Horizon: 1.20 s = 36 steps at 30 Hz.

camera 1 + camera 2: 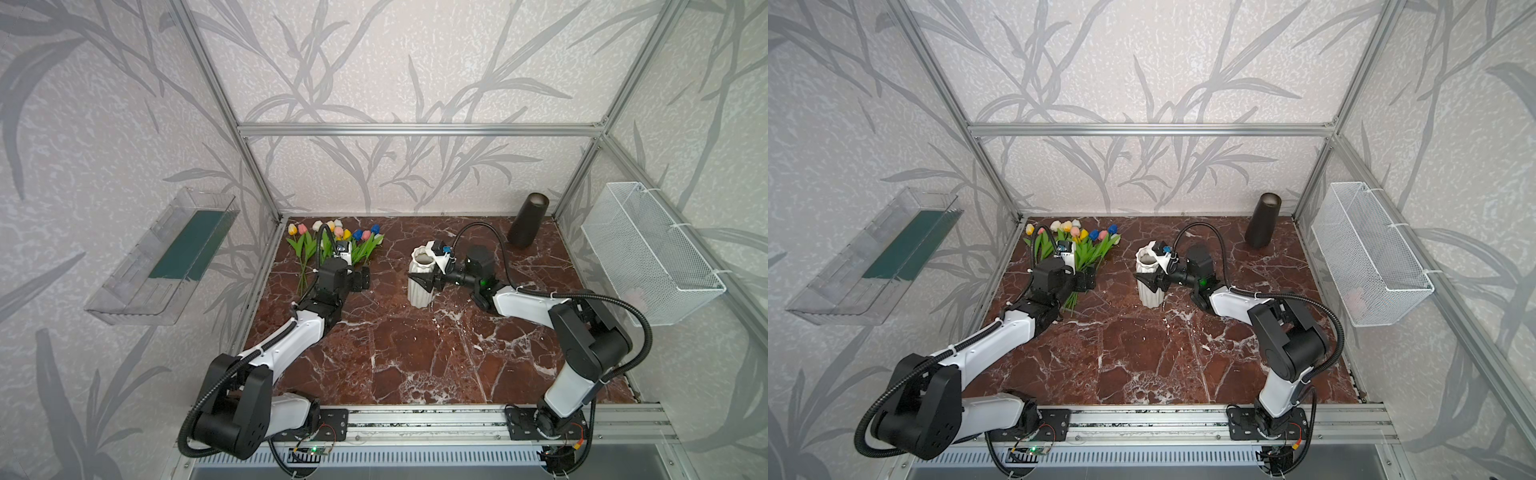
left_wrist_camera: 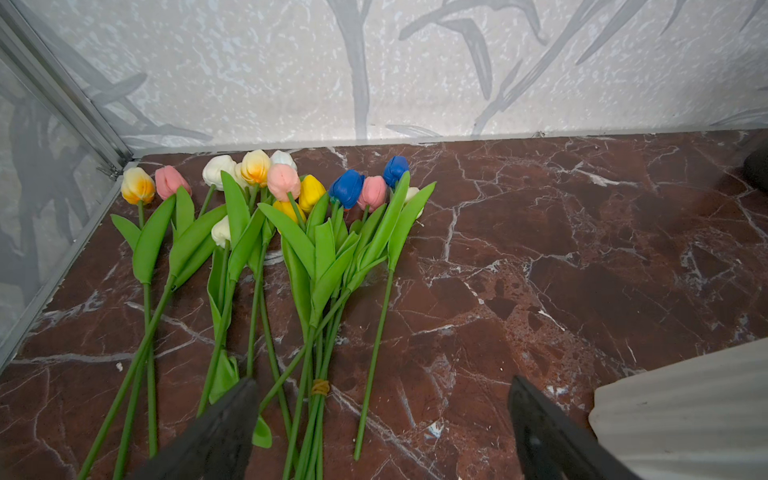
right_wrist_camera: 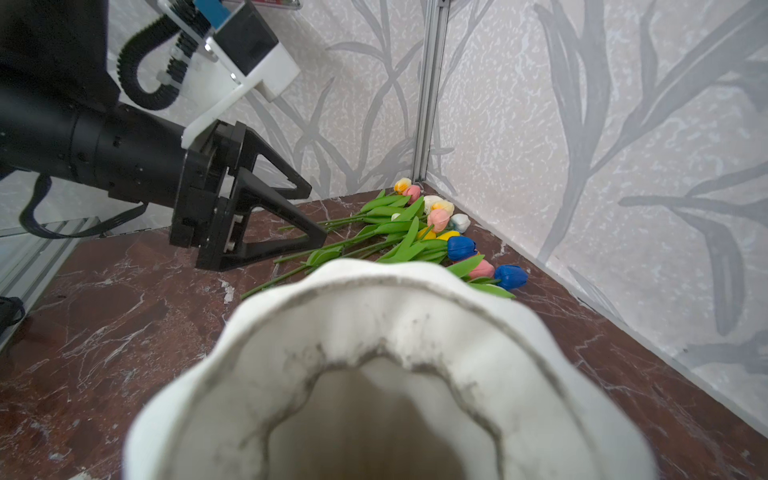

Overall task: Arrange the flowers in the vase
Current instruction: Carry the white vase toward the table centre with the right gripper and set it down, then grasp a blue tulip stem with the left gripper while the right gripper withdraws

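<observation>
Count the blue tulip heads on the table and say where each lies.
2. One blue tulip head lies between a yellow head and a pink head; the second blue head lies beyond that pink one. Others may be hidden.

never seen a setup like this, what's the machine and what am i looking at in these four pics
It is two robot arms on a marble table. Two pictures look down from two overhead cameras; the other two come from cameras on each arm's wrist. Tulips lie in the far left corner, none in the vase yet. The left tool is open over their stems, holding nothing. The right tool grips the upright white vase. A dark cylinder stands at the back right.
</observation>
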Each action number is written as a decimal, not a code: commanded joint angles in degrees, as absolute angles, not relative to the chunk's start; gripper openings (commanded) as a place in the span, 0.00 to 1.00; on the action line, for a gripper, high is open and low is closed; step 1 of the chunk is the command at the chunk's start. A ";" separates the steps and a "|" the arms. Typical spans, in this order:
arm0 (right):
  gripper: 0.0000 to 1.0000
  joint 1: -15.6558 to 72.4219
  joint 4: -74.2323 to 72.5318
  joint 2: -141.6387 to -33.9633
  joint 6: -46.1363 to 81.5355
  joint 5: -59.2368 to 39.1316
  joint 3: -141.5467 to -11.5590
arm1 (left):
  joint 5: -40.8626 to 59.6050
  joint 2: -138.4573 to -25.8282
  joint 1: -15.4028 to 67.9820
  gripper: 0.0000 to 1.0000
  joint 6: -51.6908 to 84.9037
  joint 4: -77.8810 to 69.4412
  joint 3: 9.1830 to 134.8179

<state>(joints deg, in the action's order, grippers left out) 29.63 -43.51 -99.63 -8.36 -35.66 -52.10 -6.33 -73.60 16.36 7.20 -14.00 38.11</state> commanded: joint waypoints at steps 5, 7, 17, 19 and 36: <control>0.78 29.50 -54.73 -99.62 -8.63 -34.12 -50.57 | -7.71 -74.87 15.82 0.94 6.15 -10.92 41.10; 0.85 29.50 -54.58 -99.19 -8.56 -33.76 -50.28 | -7.66 -75.21 15.82 0.94 6.06 -10.24 42.04; 0.99 28.89 -52.86 -92.20 -10.93 -30.93 -44.17 | -6.76 -78.60 14.06 0.95 5.78 -4.60 48.83; 0.99 28.55 -52.46 -89.50 -10.42 -29.78 -41.91 | -6.12 -81.11 13.32 0.95 5.98 -1.52 51.97; 1.00 29.36 -57.40 -55.68 -9.23 -8.07 -15.31 | 1.05 -107.50 13.01 0.35 -0.47 25.45 81.94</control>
<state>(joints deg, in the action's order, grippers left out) 28.80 -53.71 -57.78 -9.47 -11.99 -18.59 -2.44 -104.81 13.06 1.87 16.88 78.11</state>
